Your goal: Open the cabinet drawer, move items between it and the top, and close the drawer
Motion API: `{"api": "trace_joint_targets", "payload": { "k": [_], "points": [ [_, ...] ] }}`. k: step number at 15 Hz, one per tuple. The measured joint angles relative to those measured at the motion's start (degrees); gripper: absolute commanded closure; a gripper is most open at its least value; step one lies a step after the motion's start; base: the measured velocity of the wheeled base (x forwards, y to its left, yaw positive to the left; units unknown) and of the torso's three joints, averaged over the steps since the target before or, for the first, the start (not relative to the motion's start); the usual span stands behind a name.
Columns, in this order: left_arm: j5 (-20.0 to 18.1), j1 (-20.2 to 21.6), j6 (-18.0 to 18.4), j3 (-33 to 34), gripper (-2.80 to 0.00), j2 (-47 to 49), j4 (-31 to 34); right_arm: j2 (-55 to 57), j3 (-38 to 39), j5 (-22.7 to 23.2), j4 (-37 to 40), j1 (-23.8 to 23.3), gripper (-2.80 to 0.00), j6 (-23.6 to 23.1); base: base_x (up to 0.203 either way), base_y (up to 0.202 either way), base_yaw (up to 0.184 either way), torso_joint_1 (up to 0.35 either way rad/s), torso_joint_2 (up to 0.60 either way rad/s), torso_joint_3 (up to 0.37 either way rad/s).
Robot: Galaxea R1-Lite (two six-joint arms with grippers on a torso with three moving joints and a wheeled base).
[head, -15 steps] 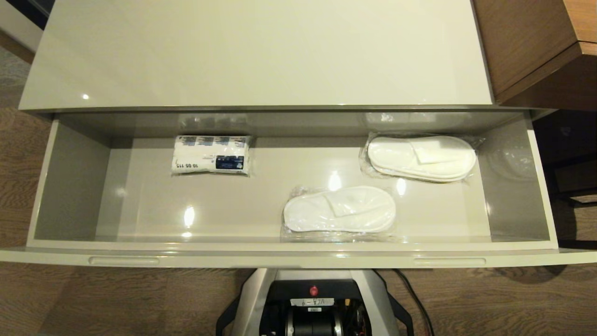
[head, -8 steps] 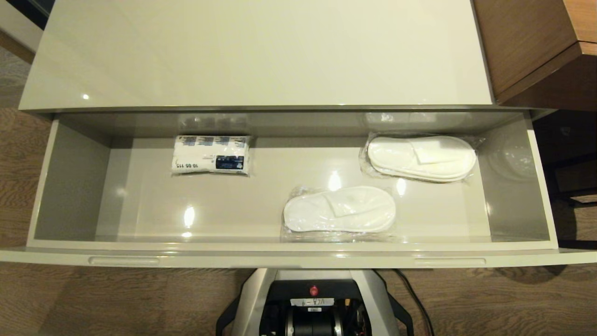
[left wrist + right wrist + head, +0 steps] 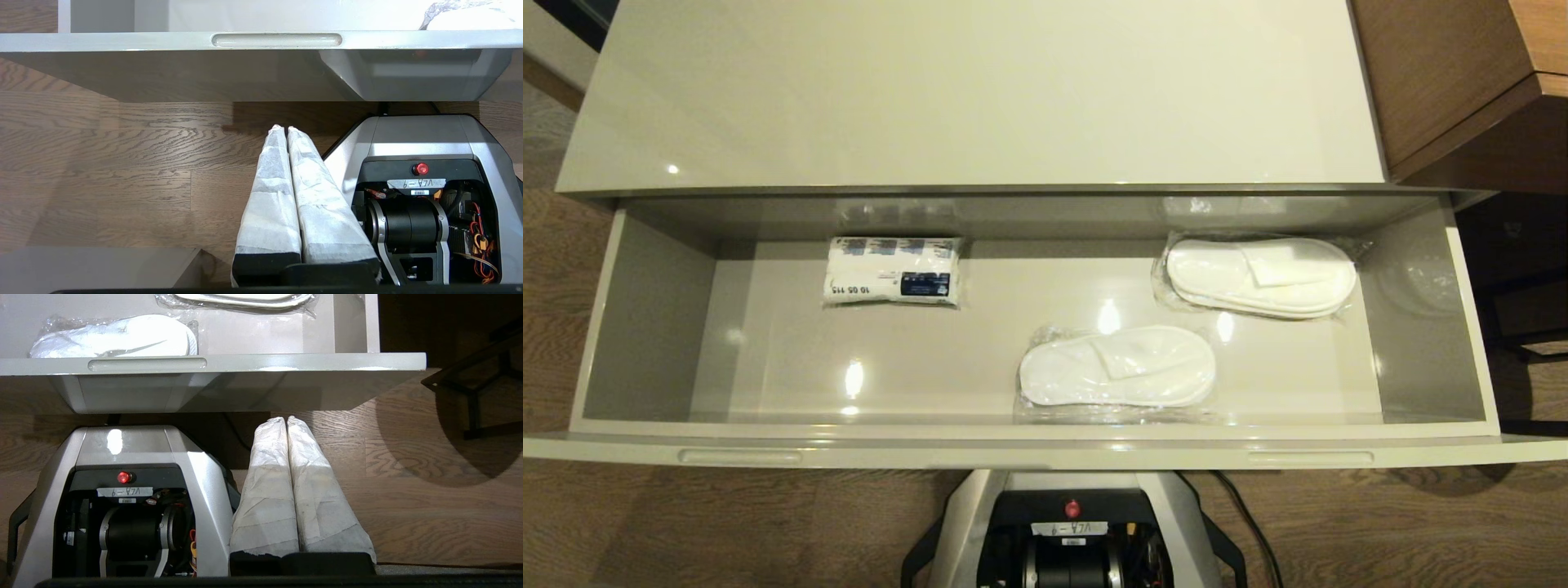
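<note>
Inside open cabinet drawer: two slipper pairs, one wrapped packet; both end effectors clenched, empty.

Around your workspace: floor and furniture.
You see a wood-grain floor in front, a brown wooden furniture piece at far right, and a dark metal frame standing on the floor beneath it.

One wide, glossy beige-grey cabinet drawer stands pulled out, with two slim oblong slots in its front edge. It holds three items: two pairs of flat white slippers in clear plastic wrapping, one nearer the front and one toward the back right, and one white plastic-wrapped packet with dark printed labels.
</note>
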Motion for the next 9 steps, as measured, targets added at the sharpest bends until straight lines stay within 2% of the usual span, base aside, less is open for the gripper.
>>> {"api": "trace_joint_targets", "payload": {
  "k": [9],
  "points": [
    [0.0, 0.0, 0.0, 0.0, 0.0, 0.0, 0.0, 0.0, 0.0, 0.0, 0.0, 0.1, 0.0, 0.0, 0.0, 0.0, 0.0, 0.0, 0.0, 0.0]
  ]
}}
